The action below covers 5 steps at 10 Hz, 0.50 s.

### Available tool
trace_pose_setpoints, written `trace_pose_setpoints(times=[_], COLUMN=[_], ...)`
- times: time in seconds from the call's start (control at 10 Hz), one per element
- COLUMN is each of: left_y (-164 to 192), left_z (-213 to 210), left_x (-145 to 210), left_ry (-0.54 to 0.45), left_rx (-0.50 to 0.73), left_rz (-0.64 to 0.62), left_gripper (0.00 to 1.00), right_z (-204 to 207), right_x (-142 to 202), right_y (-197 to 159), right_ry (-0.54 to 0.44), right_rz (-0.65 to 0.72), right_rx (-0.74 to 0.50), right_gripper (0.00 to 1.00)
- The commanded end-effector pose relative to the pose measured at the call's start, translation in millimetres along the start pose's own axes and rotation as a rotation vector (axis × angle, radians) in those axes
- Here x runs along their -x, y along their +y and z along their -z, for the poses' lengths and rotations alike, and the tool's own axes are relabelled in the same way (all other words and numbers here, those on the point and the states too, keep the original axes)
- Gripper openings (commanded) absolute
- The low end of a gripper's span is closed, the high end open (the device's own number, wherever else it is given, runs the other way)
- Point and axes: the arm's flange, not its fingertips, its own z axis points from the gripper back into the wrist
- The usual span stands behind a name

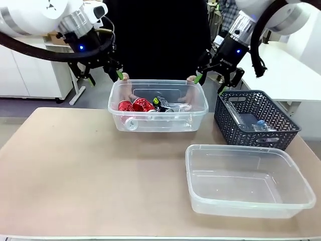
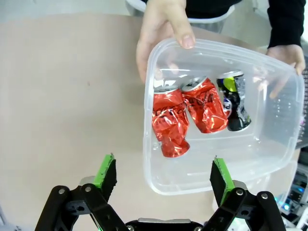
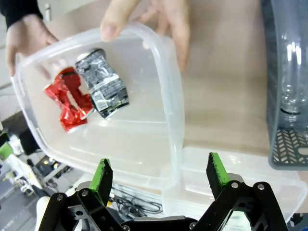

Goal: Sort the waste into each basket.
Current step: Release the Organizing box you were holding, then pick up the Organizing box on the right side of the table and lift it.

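**Entry: sorting waste, pick not yet begun**

- **Far tub** [image 1: 159,82]: clear, at the far side of the counter [image 1: 75,175]. The person's hands [image 2: 161,33] grip its rim at both ends. It is lifted off the counter and tilted.
- **Waste:** we count two crushed red cans [image 2: 185,113] and one dark can [image 2: 233,101] with a green patch. They lie side by side in the far tub.
- **Near tub** [image 1: 241,146]: clear, with nothing in it.
- **Lattice basket** [image 1: 235,125]: dark grey, just beside the far tub, and holds a clear bottle [image 1: 261,124].
- **Left gripper** [image 1: 105,76]: fingers spread wide and holding nothing, above the tub's left end.
- **Right gripper** [image 1: 209,83]: fingers likewise apart and empty, above the right end.

**Step, as we judge it:** the mixed waste is being presented for the first pick. Next, one gripper needs to come down inside the tub walls, straddle a single can across its crushed waist and close. It must keep clear of the person's fingertips on the rim.

**Views compared:**
- The front view gives us the layout of all three containers.
- The left wrist view separates the cans from above, where the front view overlaps them.
- The right wrist view puts the near tub's rim directly beneath the far tub's edge.
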Motion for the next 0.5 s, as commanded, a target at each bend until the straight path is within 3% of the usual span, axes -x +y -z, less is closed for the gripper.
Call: trace_pose_setpoints(times=[0.0, 0.4], left_y=[-3.1, -3.1], left_z=[-4.0, -4.0], left_x=[0.4, 0.4], left_ry=[-0.013, -0.013], left_rx=[-0.023, -0.023], left_rz=[-0.002, -0.002], left_gripper=[1.0, 1.0], right_z=[-1.2, -1.2], right_x=[-0.2, -0.2], right_y=[0.8, 0.8], right_ry=[-0.002, -0.002], right_rz=[0.0, 0.0], right_rx=[-0.002, -0.002], right_gripper=[1.0, 1.0])
